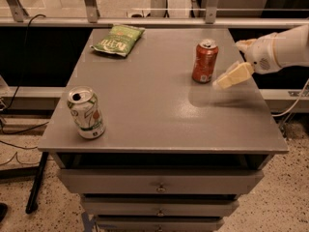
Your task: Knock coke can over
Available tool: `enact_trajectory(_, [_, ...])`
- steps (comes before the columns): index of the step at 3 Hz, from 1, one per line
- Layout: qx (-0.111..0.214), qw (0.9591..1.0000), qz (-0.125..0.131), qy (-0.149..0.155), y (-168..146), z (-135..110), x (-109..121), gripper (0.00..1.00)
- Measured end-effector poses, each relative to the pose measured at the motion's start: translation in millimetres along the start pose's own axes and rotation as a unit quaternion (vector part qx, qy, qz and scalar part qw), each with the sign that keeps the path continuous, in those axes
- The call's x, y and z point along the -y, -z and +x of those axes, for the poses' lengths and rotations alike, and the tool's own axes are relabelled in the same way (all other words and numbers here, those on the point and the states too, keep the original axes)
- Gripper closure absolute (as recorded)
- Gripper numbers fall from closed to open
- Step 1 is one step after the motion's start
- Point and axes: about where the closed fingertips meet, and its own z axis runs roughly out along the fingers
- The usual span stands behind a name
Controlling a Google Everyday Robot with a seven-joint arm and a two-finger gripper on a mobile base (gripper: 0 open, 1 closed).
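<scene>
The coke can [204, 61] is red-orange with a silver top and stands upright on the right rear part of the grey table [159, 110]. My gripper [231, 76] reaches in from the right edge on a white arm. Its cream tip is just right of the can, at the height of the can's lower half, a small gap away from it.
A white and green can [86, 112] stands upright near the table's front left. A green chip bag [118, 40] lies flat at the back left. Drawers sit below the tabletop. A rail and cables run behind and to the left.
</scene>
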Motion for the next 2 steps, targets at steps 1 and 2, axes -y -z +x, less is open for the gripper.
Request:
enact_trajectory(1, [0.053, 0.9981, -0.019, -0.023, -20, -3, -1, 0.00])
enact_trajectory(2, [0.099, 0.9933, -0.052, -0.031, -37, -26, -25, 0.00])
